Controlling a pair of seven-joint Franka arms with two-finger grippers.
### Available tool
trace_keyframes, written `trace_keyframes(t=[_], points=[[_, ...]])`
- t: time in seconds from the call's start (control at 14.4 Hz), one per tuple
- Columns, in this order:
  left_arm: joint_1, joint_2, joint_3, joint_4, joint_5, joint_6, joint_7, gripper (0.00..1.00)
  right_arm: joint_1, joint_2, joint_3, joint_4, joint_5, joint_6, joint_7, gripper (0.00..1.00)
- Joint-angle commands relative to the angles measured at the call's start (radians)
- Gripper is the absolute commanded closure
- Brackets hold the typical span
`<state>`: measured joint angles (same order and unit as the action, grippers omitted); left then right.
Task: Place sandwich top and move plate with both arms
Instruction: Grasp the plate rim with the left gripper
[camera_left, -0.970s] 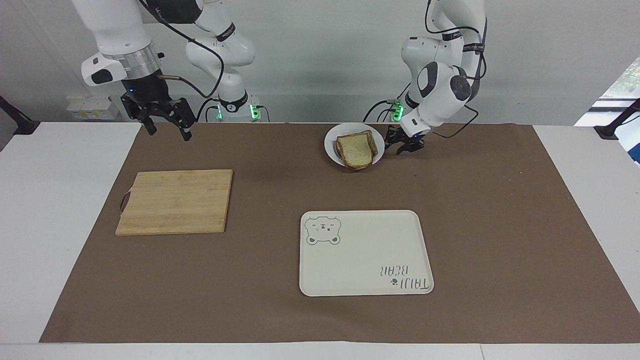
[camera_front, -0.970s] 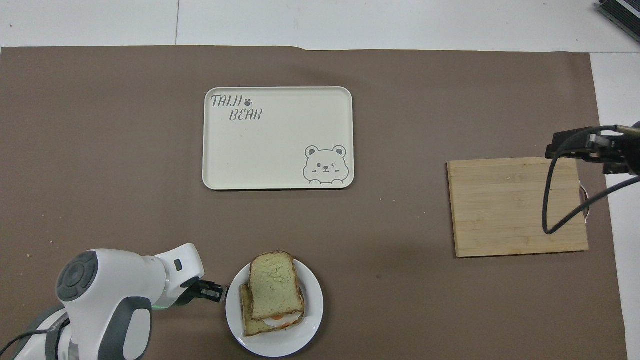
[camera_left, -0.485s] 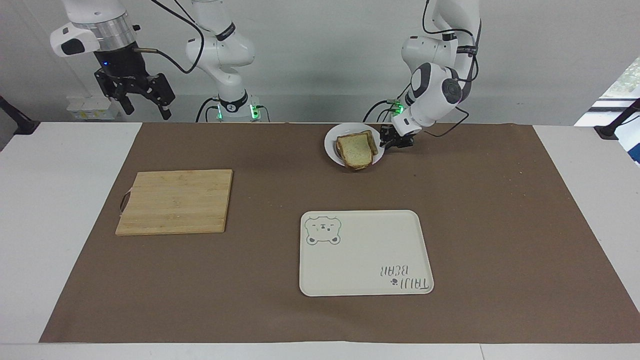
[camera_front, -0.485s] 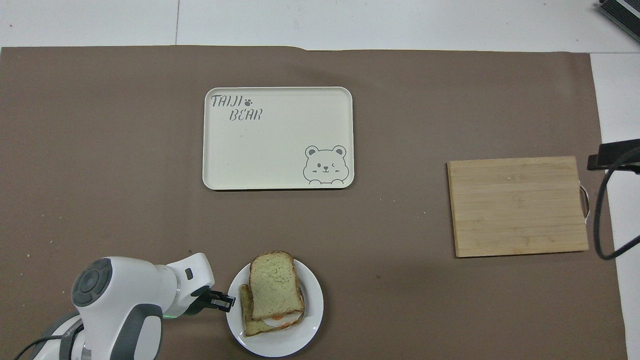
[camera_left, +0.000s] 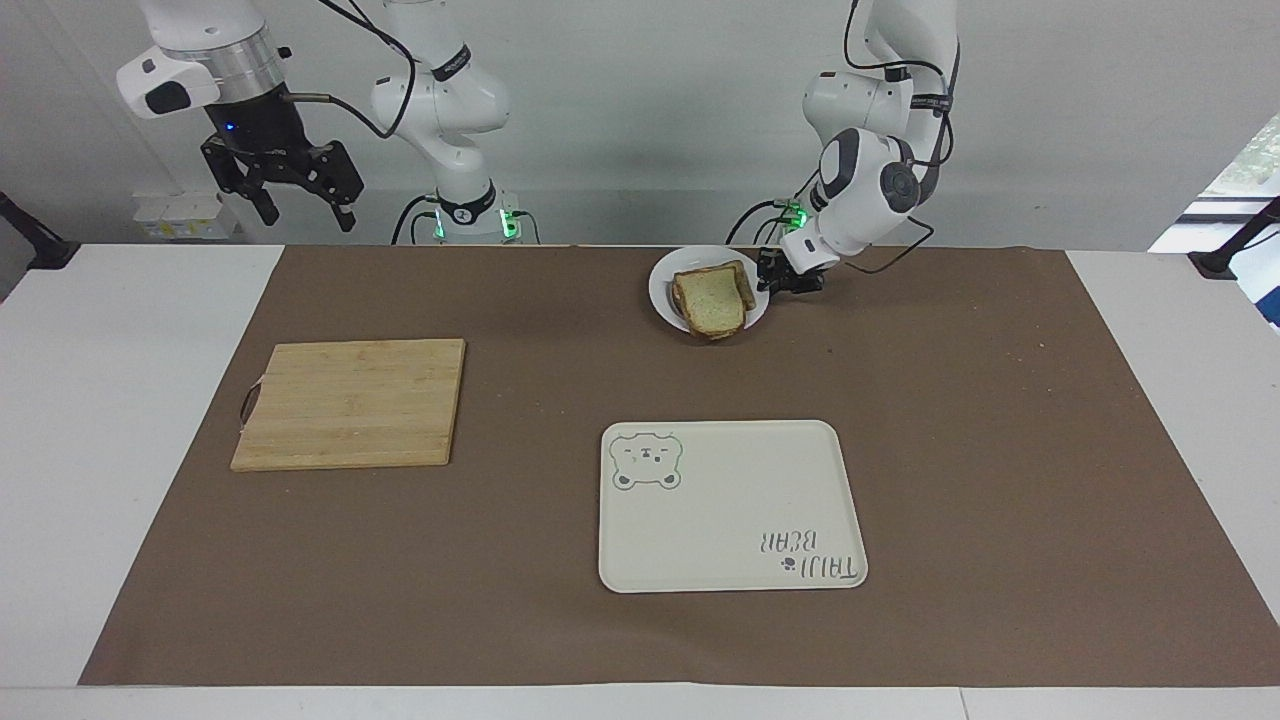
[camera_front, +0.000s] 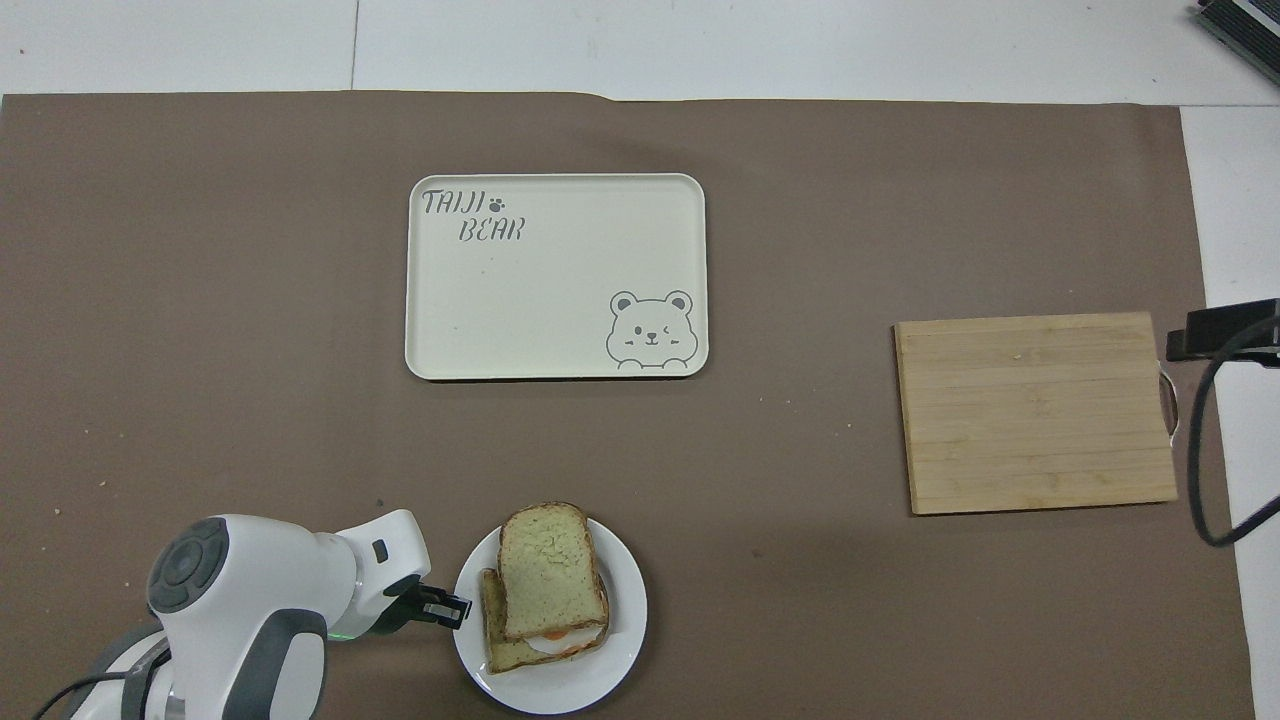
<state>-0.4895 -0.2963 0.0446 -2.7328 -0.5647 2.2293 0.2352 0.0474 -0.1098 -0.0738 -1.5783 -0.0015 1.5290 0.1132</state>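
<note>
Two pincers, left pincer (camera_left: 772, 279) part open beside plate (camera_front: 622, 640) rim, right pincer (camera_left: 300, 208) spread open aloft, lower toast (camera_front: 492, 640) mostly hidden under sandwich top (camera_front: 550, 570)

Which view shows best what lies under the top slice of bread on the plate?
The overhead view: under the sandwich top, an egg's white and orange edge peeks out over the lower slice. In the facing view the slices on the plate overlap; no filling shows.

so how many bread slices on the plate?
2 visible: the sandwich top lies offset on a lower slice, egg between, on the plate by the left gripper. More could be hidden underneath.
</note>
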Motion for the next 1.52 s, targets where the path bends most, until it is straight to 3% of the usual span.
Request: trace_keyframes(t=[0.0, 0.07, 0.48, 0.69, 0.83, 1.11, 1.45], points=[[-0.026, 0.003, 0.015, -0.011, -0.047, 0.006, 0.021, 0.92, -0.003, -0.018, 0.000, -0.016, -0.028, -0.013, -0.027, 0.00], [-0.032, 0.003, 0.015, -0.011, -0.049, 0.001, 0.021, 1.00, -0.003, -0.016, -0.003, -0.012, -0.028, -0.032, -0.035, 0.00], [0.000, 0.022, 0.024, 0.016, -0.090, -0.036, 0.101, 1.00, -0.012, -0.028, -0.006, -0.028, -0.009, -0.038, -0.044, 0.00], [0.121, 0.104, 0.024, 0.138, -0.090, -0.199, 0.142, 1.00, -0.012, -0.028, -0.004, -0.028, -0.035, -0.024, -0.069, 0.00], [0.198, 0.124, 0.024, 0.165, -0.098, -0.229, 0.206, 1.00, -0.012, -0.028, -0.004, -0.028, -0.051, -0.020, -0.102, 0.00], [0.331, 0.134, 0.026, 0.191, -0.225, -0.282, 0.381, 1.00, -0.011, -0.028, -0.004, -0.035, -0.052, -0.021, -0.103, 0.00], [0.491, 0.238, 0.026, 0.370, -0.313, -0.448, 0.460, 1.00, -0.012, -0.027, -0.003, -0.031, -0.031, -0.026, -0.095, 0.00]])
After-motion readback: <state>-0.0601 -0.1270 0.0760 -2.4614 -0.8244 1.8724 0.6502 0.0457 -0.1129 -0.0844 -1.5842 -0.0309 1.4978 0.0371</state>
